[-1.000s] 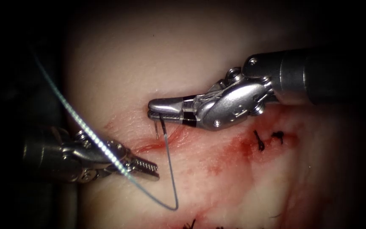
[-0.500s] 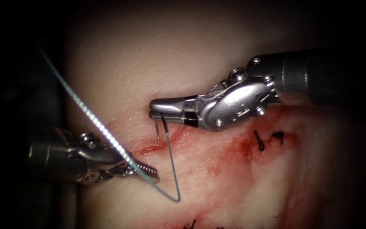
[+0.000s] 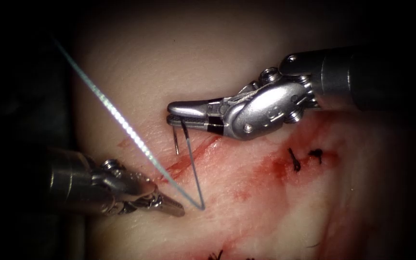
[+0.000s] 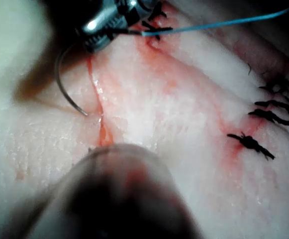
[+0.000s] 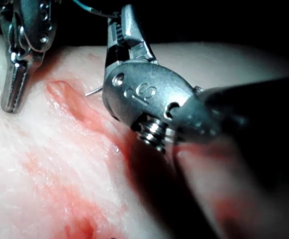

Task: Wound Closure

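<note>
Both fingers closed: right tool [image 3: 185,115] grips the needle [image 3: 175,142]; left tool [image 3: 167,206] holds nothing.

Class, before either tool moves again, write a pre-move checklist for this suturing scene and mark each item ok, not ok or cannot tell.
1. Needle gripped by the right end effector, near its thread end: ok.
2. Needle point clear of the tissue: cannot tell; it sits just left of the cut.
3. Thread running free: cannot tell; it is slack and bends sharply beside the left end effector.
4. Left end effector shut: ok. Whether it grips the thread: cannot tell.
5. Stitches apart from both tools, to the right: ok.
</note>
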### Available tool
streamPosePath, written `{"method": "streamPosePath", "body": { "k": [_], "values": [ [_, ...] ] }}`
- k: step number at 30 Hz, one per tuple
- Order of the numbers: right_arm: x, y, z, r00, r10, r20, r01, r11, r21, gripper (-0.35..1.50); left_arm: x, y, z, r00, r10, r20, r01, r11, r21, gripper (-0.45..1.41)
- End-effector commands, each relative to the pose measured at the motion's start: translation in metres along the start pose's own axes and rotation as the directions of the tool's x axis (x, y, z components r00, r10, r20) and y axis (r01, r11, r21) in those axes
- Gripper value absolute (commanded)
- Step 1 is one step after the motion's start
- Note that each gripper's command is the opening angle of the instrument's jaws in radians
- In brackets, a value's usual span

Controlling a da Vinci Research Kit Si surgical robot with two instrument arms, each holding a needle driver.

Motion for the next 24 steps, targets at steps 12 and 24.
{"method": "streamPosePath", "body": {
  "k": [12,24],
  "values": [
    [-0.0008,-0.0001,0.0007,0.983,0.180,0.040,-0.181,0.983,0.029,-0.35,-0.0001,-0.0002,0.0007,1.000,0.006,0.014,-0.006,1.000,0.000,0.04],
    [-0.0016,0.0013,0.0017,0.936,0.347,0.061,-0.348,0.938,0.007,-0.35,-0.0001,-0.0002,0.0008,1.000,0.012,0.020,-0.012,1.000,-0.003,0.04]
  ]
}}
